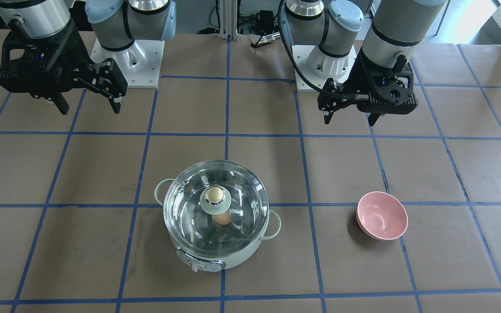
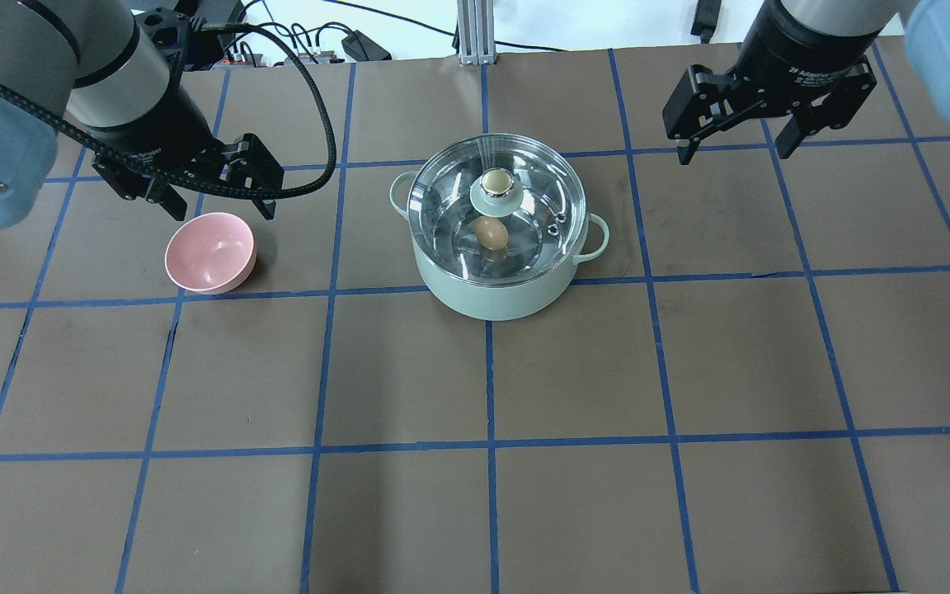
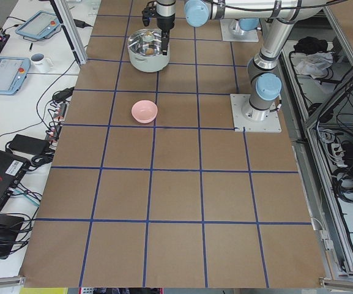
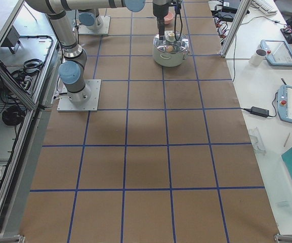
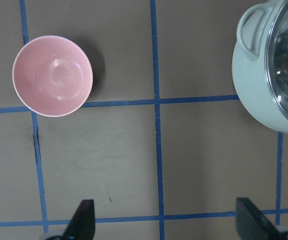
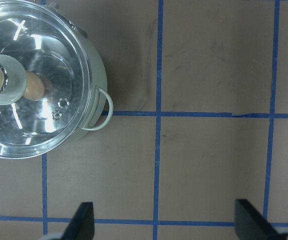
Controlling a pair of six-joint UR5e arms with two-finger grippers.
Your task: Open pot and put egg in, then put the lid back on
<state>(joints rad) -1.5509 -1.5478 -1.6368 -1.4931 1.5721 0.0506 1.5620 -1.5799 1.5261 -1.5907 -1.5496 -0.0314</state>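
The mint-green pot point(image 2: 491, 299) stands at mid-table, also in the front view point(image 1: 237, 256). The glass lid point(image 2: 543, 198) with its golden knob point(image 2: 496, 181) sits closed on it. The tan egg point(image 2: 491, 233) lies inside, seen through the glass, also in the front view point(image 1: 221, 218) and the right wrist view point(image 6: 34, 86). My left gripper point(image 2: 219, 210) is open and empty, raised beside the pink bowl, well left of the pot. My right gripper point(image 2: 732, 153) is open and empty, raised to the pot's right and apart from it.
A pink bowl point(image 2: 209, 252) sits empty left of the pot, below my left gripper; it also shows in the left wrist view point(image 5: 52, 76). Brown paper with blue tape lines covers the table. Both arm bases stand at the robot's edge.
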